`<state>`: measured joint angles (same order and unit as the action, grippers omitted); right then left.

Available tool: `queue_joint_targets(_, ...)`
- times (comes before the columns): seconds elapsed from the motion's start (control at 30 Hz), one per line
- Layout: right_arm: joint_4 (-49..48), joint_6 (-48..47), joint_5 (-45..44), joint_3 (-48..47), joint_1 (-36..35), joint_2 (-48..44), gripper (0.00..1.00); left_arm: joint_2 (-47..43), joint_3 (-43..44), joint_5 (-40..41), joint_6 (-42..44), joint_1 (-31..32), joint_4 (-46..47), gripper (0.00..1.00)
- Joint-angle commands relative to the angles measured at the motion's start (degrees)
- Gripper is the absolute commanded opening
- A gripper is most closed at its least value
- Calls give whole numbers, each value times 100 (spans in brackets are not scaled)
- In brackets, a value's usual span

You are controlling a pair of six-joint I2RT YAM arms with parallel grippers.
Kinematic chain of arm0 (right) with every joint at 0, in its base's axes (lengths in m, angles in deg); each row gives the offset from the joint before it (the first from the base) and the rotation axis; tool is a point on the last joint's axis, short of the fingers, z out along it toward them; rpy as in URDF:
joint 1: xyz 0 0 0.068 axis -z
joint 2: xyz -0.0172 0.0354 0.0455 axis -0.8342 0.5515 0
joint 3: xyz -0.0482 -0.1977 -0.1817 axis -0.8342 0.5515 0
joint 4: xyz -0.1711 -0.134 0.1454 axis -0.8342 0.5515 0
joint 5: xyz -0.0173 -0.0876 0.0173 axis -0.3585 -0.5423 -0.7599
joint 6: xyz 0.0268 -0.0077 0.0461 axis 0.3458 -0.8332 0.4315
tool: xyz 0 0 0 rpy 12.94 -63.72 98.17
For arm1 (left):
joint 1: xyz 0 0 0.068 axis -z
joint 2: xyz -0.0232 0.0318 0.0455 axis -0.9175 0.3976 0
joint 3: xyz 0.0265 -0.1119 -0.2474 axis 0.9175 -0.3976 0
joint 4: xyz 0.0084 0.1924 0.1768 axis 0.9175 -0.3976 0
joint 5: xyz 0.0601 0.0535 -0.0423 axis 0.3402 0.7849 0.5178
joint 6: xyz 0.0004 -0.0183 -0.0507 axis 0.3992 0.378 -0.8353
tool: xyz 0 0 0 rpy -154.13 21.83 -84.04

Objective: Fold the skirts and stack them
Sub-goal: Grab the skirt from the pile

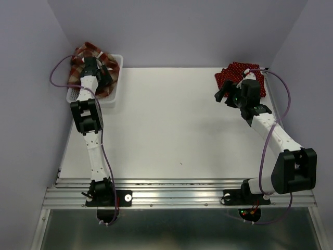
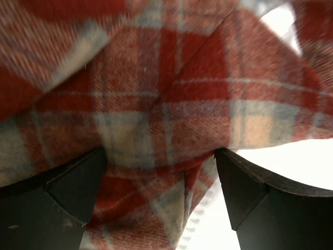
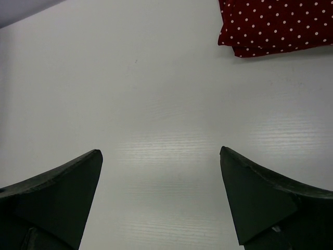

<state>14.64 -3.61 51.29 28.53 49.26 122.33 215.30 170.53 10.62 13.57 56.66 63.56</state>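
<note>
Robot lab cell: white counter, lilac walls round 3 sides, alu rail w/ arm bases at its near edge.

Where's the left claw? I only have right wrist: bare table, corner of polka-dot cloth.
Observer: At the far left corner of the table, the left claw is reaching into the white basket.
Operator: Gripping anything?
Observer: No, it's open. The plaid skirt is right up against it and fills its wrist view.
Operator: Where does the dotted cloth sit overall?
Observer: The polka-dot cloth is at the far right corner. From above, the right arm covers part of it.
</note>
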Motion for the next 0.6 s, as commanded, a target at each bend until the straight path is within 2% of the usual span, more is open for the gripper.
queue_joint_targets(0.0,90,-37,-261,99,-47,1,100,218,418,18,97,-63,33,99)
queue_joint_targets(0.1,108,-37,-454,135,-47,27,100,578,637,-236,53,-63,51,97)
queue_joint_targets(0.13,108,-37,-463,143,-47,36,100,675,673,-420,44,-63,68,72)
queue_joint_targets(0.17,108,-29,-472,152,-47,36,100,685,673,-517,44,-63,103,52)
queue_joint_targets(0.2,125,-29,-481,161,-47,36,100,685,664,-571,44,-63,173,3)
queue_joint_targets(0.3,152,-29,-472,205,-47,1,100,431,594,-501,-88,-72,323,0)
queue_joint_targets(0.43,160,-55,-367,301,-47,-165,100,-656,112,-501,-61,-72,815,0)
queue_joint_targets(0.57,134,-81,-68,407,-47,-455,100,-1739,23,-728,-210,-72,1394,0)
